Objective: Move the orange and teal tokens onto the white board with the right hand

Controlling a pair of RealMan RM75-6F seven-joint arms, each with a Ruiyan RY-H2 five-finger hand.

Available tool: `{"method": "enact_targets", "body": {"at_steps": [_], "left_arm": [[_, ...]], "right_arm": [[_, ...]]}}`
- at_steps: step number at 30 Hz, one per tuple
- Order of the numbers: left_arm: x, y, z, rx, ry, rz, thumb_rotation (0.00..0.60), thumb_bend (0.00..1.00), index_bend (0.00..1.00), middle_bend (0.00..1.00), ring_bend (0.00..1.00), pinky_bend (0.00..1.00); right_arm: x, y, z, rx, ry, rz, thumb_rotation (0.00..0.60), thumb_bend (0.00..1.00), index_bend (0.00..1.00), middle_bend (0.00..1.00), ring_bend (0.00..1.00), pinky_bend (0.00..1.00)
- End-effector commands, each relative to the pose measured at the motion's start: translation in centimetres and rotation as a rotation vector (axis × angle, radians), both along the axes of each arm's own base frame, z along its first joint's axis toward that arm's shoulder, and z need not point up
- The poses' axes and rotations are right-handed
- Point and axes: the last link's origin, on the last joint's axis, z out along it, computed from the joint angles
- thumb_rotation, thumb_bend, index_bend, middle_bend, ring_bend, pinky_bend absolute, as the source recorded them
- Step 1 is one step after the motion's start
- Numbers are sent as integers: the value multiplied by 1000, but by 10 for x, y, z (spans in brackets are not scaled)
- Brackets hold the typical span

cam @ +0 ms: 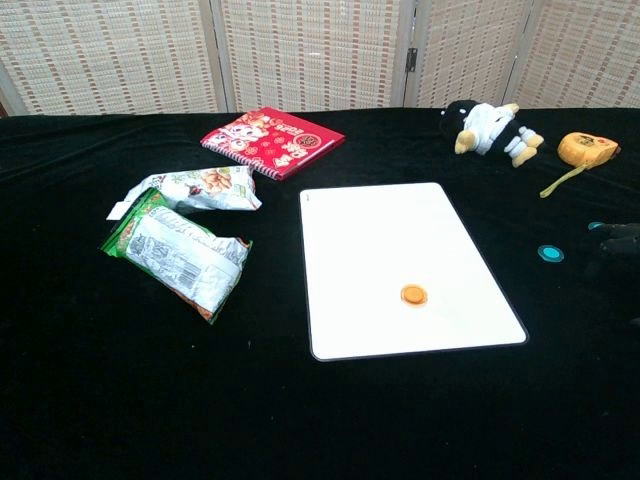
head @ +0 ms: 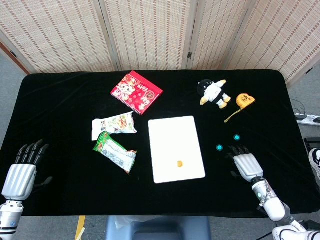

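Board: flat white rectangular board (head: 176, 149) with rounded corners, lying on the black cloth table (head: 65, 105).
Orange token: small round disc (head: 179, 163) resting on the board's near half.
Teal tokens: two round discs (head: 219, 147) (head: 237, 137) on the cloth, right of the board.
Right hand: metallic hand (head: 247, 165) beside the teal tokens, fingers extended, holding nothing.
Left hand: hand (head: 20, 172) at the table's near-left edge, fingers spread, empty.

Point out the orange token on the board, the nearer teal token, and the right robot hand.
orange token (cam: 413, 294), chest view, its top face.
teal token (head: 219, 147), head view, its centre.
right robot hand (head: 247, 165), head view, back of its palm.
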Motion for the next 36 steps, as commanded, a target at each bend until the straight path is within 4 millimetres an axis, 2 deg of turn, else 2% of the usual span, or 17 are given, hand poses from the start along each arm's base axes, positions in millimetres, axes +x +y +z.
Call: {"method": "enact_targets", "body": {"at_steps": [1,6,16,23,36], "left_arm": [[0,0,0,1,-1,2,600,224,0,15,48,0],[-1,0,-1,-3,-1,7,600,224,0,15,48,0],[-3,1,-2,-5,-4,13,600,224,0,15,48,0],[-3,2,-3,-9,-5,13,600,224,0,15,48,0],[-5,2,-4,-8,-5,20,600,224,0,15,48,0]], "right_arm": [[-6,0,1,-7,7,-13,600,372,365,112,66,0],[-15,0,5,-26,16,-37,600,372,410,128,71,0],[-27,1,9,-40,26,-70,600,372,415,131,70,0],[-31,3,11,-47,29,-83,600,372,419,136,70,0],[-31,0,10,-47,33,-86,600,373,501,179,84,0]]}}
